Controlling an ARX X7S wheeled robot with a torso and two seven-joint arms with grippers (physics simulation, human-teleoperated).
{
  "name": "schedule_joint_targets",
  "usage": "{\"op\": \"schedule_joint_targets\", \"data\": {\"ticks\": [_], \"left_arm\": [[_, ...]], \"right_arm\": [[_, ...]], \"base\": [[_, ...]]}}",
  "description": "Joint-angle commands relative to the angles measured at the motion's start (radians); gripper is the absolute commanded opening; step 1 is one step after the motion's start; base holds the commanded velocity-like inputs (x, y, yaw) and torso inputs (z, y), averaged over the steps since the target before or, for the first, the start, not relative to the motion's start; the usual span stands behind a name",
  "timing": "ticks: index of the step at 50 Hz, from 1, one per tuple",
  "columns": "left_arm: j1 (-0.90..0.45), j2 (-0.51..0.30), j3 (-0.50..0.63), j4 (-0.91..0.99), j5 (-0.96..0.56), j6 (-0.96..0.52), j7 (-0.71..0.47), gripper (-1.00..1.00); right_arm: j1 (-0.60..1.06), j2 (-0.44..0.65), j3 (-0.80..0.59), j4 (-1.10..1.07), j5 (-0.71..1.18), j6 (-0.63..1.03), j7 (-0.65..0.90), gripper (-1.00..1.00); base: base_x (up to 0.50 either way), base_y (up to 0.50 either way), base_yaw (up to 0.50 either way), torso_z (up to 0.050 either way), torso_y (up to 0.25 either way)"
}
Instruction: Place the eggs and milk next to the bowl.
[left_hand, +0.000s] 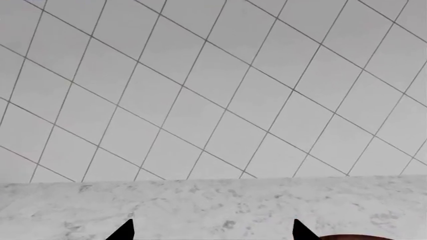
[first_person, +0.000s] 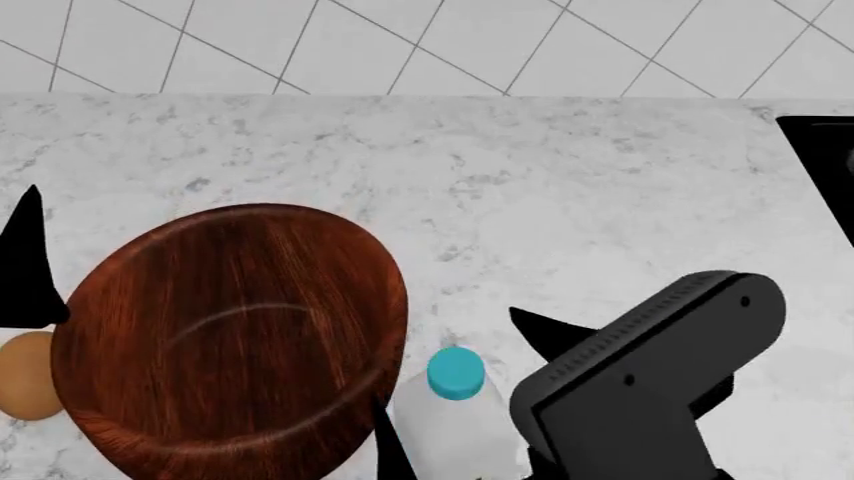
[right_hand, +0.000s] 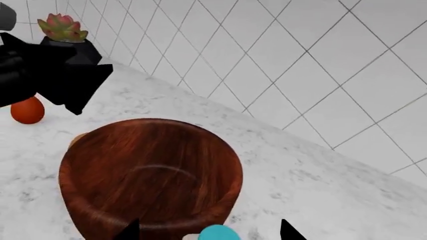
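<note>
The bowl (first_person: 234, 345) sat on the marble counter (first_person: 534, 190), your landmark throughout; its wood-grain interior held nothing that you could see; the milk (first_person: 458, 405) stood upright just beside the bowl's rim, on the side toward your right arm, its blue cap (first_person: 457, 372) facing up; whether bottle and bowl touched could not be told. The pale tan egg (first_person: 27, 375) lay on the counter against the bowl's opposite side, partly hidden behind the rim; the reddish-brown egg (right_hand: 27, 110) lay apart from the bowl, further off on that same side, seen only in the right wrist view.

Your right gripper (right_hand: 207, 231) straddled the milk, one dark fingertip to each side of the cap; the fingers stood spread wider than the cap, and contact with the bottle was not shown, so I could not tell whether you had a grip. Your left gripper (left_hand: 212, 231) hung beside the bowl, fingertips wide apart with bare counter between them, holding nothing.

Beyond the bowl a potted succulent (right_hand: 62, 30) stood near the tiled wall (first_person: 427, 45); a black appliance edge (first_person: 821, 165) lay at the counter's far right.
</note>
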Motion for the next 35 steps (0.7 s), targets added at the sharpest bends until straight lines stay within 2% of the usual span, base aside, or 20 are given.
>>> {"op": "schedule_joint_targets", "data": {"ticks": [1,23,34,35], "left_arm": [[0.044,0.017,-0.004,0.006,0.005,0.042,-0.002,1.0],[0.043,0.013,-0.003,-0.005,-0.003,0.051,-0.005,1.0],[0.063,0.011,-0.01,-0.007,-0.005,0.068,-0.004,1.0],[0.064,0.011,-0.01,-0.008,-0.005,0.07,-0.004,1.0]], "right_arm": [[-0.096,-0.032,-0.055,0.001,-0.158,-0.069,-0.108,1.0],[-0.189,-0.012,-0.181,0.048,-0.423,-0.194,-0.269,1.0],[-0.187,-0.008,-0.176,0.053,-0.397,-0.195,-0.249,1.0],[-0.185,-0.007,-0.176,0.052,-0.394,-0.195,-0.246,-1.0]], "base": [[0.0,0.0,0.0,0.0,0.0],[0.0,0.0,0.0,0.0,0.0],[0.0,0.0,0.0,0.0,0.0],[0.0,0.0,0.0,0.0,0.0]]}}
